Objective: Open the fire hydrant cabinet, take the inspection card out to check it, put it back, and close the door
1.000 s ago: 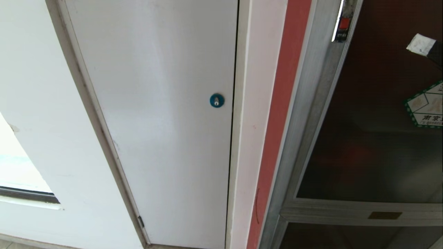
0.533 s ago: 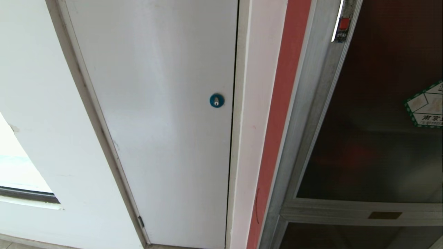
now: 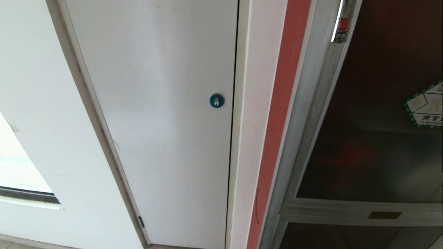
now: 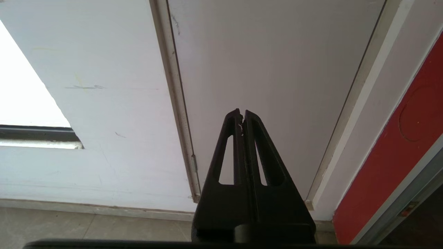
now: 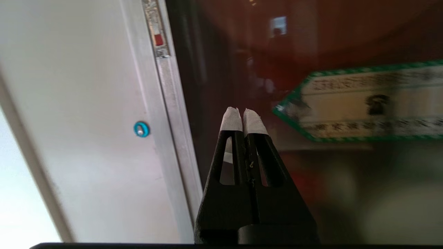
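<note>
we see door [image 3: 373, 114] closed, sticker [image 5: 363, 103] on glass | right claw [image 5: 242, 116] pinched together, empty, facing door | left claw [image 4: 241, 114] pinched together, facing white door [image 4: 270, 69]

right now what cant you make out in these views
- Inspection card: unseen; the door's dark tinted glass hides the cabinet's inside in the head view.
- Green-bordered sticker: cut by the head view's right edge; print blurred in the right wrist view.
- Right gripper: outside the head view.
</note>
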